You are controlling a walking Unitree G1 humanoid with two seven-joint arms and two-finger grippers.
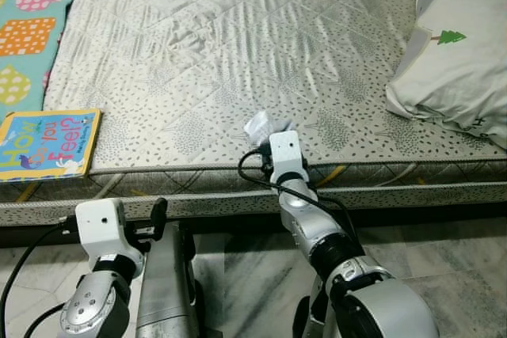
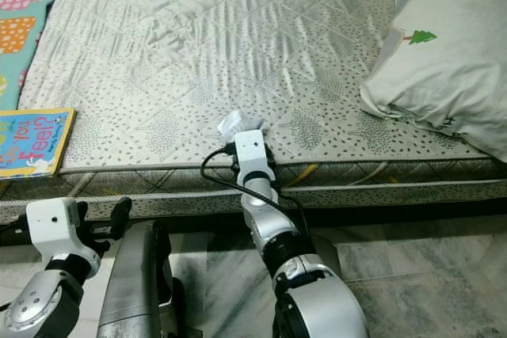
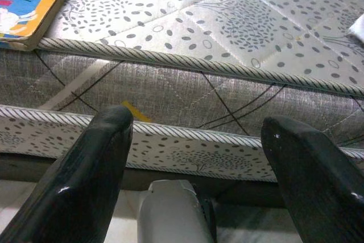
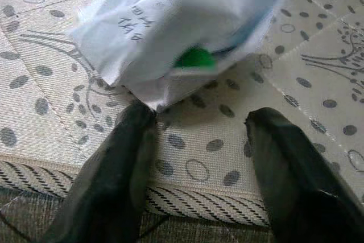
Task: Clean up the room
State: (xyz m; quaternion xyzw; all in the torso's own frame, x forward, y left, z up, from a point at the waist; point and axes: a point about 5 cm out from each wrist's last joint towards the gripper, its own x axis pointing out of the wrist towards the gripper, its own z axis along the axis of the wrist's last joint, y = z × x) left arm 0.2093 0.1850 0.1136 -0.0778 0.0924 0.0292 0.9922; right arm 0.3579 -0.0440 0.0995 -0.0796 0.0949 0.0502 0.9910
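Note:
A crumpled white paper wrapper (image 1: 264, 124) with a green spot lies on the grey patterned mattress (image 1: 238, 37) near its front edge. My right gripper (image 4: 200, 115) is open at that edge. The wrapper (image 4: 170, 32) sits just beyond its fingertips, and one finger (image 4: 122, 157) touches the wrapper's lower corner. In the eye views the wrist box hides those fingers. A colourful children's book (image 1: 47, 144) rests on the mattress's front left corner. My left gripper (image 3: 196, 122) hangs open and holds nothing, low in front of the mattress side.
A white pillow (image 1: 459, 53) with a green tree print lies at the right of the mattress. A bright spotted play mat (image 1: 32, 21) lies along its left. A grey metallic leg of my own base stands on the marble floor (image 1: 444, 251) between my arms.

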